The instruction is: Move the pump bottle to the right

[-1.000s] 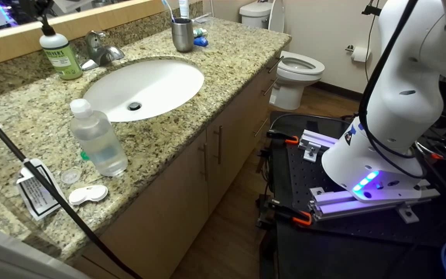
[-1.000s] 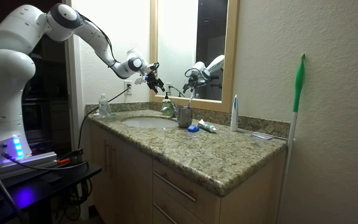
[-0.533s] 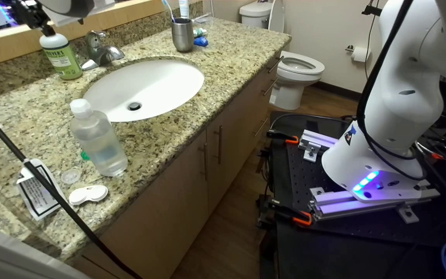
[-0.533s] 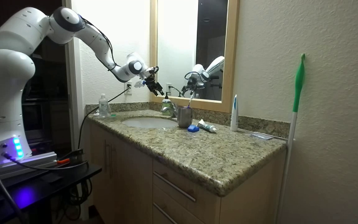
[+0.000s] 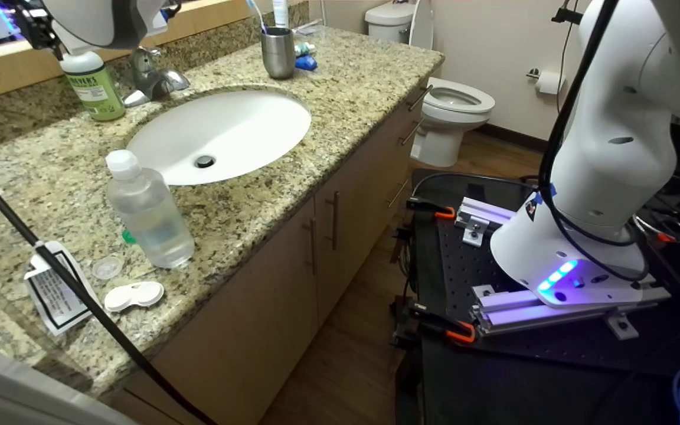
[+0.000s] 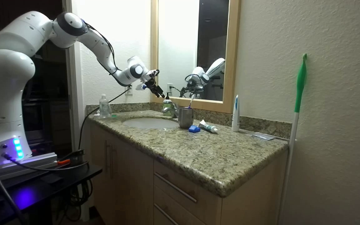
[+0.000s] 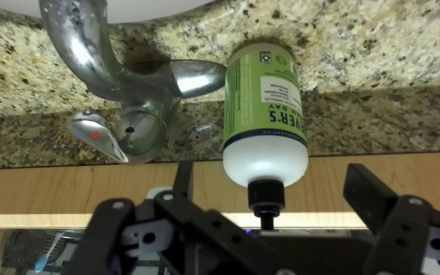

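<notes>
The pump bottle (image 5: 95,91) is green-labelled with a white shoulder and dark pump head. It stands upright on the counter beside the faucet, by the backsplash; it also shows in an exterior view (image 6: 167,107) and, upside down, in the wrist view (image 7: 264,103). My gripper (image 6: 160,95) is just above the bottle's pump head. In the wrist view the gripper (image 7: 270,176) is open, its fingers on either side of the pump neck with gaps and no contact visible. The top of the pump head is hidden by the gripper there, and by the arm in an exterior view.
The faucet (image 7: 143,88) is close beside the bottle, with the sink (image 5: 239,130) in front. The mirror frame (image 7: 71,187) and backsplash are behind. A clear bottle (image 5: 151,215), a metal cup (image 5: 278,54), a blue item (image 6: 194,128) and a toothpaste tube (image 6: 208,127) are on the counter.
The arm has lowered, bringing my gripper down to the pump bottle's top; the wrist now covers the pump head in an exterior view. The bottle has not moved.
</notes>
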`<state>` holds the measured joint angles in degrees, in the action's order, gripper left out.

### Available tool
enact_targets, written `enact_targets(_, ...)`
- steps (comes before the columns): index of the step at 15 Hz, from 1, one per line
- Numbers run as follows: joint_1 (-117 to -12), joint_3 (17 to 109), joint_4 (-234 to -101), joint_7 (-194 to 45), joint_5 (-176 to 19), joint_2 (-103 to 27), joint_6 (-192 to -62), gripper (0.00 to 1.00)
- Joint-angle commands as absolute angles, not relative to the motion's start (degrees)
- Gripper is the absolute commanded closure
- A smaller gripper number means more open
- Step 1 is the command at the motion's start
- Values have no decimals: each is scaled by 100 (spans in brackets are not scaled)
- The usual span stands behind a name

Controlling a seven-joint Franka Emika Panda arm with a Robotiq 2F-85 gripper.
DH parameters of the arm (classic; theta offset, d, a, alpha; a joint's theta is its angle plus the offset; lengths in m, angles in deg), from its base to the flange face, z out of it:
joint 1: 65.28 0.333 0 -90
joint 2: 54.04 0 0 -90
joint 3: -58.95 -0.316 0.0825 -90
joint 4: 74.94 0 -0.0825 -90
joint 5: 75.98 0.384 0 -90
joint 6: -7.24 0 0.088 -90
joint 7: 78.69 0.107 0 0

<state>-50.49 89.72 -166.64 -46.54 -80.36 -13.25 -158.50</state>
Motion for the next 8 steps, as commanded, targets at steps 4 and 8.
enact_targets(4,-4371,10246,-16109,-3216,-7823,-78,-17274,0)
enact_targets(8,-4572,9798,-16423,-3517,-7974,-456,-17144,0)
